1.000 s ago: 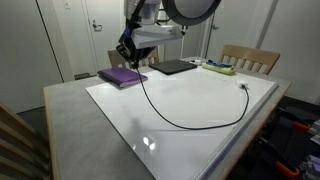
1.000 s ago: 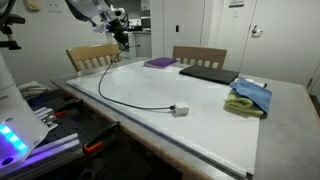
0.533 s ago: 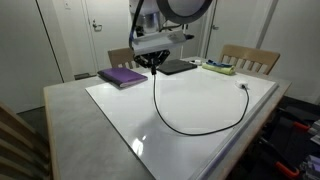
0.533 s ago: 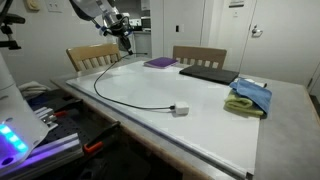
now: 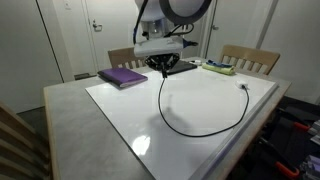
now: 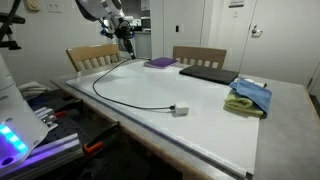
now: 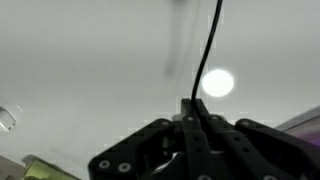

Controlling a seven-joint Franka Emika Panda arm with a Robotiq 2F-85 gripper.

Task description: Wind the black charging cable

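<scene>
In an exterior view I look from off a corner of the table [image 5: 70,105], raised, down and across it at middle range, with the purple book [image 5: 122,76] at 10 o'clock and the laptop [image 5: 178,67] at 1. In an exterior view set lower I face a long edge of the table [image 6: 200,120], the purple book [image 6: 160,63] at 12 and the laptop [image 6: 210,73] at 2. Both take in most of the table. My wrist view sits close, staring past the gripper [image 7: 190,108] at bare table [image 7: 80,70], the black charging cable [image 7: 210,45] running off toward 12 o'clock
</scene>
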